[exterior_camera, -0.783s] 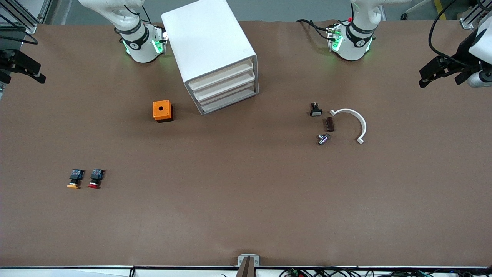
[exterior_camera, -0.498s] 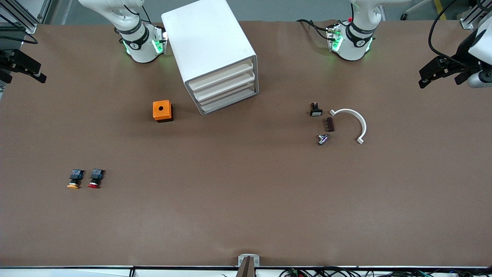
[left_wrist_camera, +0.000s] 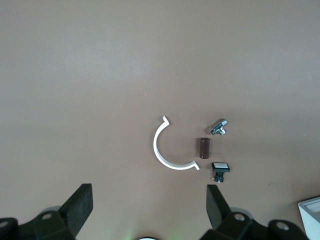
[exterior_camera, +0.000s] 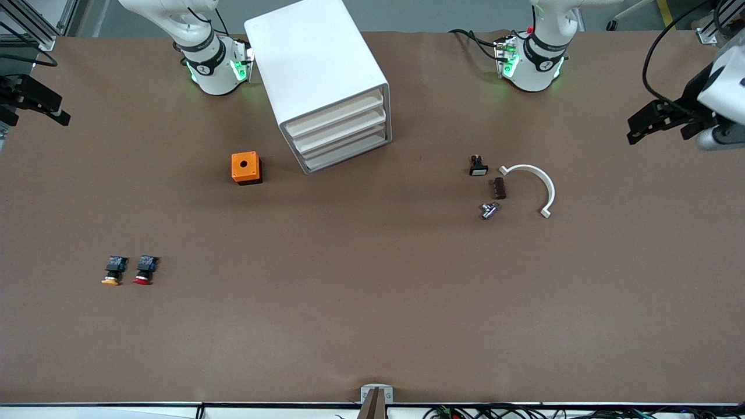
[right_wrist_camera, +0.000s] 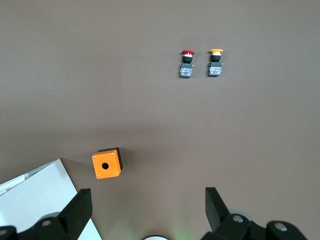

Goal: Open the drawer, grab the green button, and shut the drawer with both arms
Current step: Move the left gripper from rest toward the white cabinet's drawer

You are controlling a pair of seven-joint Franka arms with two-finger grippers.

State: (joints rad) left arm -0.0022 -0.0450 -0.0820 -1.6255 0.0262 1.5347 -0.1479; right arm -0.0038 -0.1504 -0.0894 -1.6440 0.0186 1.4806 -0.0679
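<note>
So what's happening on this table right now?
Nothing is being handled yet. Both grippers are open and empty: the left gripper is up at its end of the table, the right gripper at the other end. The white cabinet has all its drawers shut, including the lowest drawer that is to be opened. No green button shows; only an orange-capped and a red-capped one lie on the table.

Orange box [exterior_camera: 246,167] stands beside cabinet [exterior_camera: 317,81].

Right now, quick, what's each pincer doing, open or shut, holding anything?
Left pincer: open, holding nothing, up over the table's left-arm end.
Right pincer: open, holding nothing, up over the table's right-arm end.
</note>
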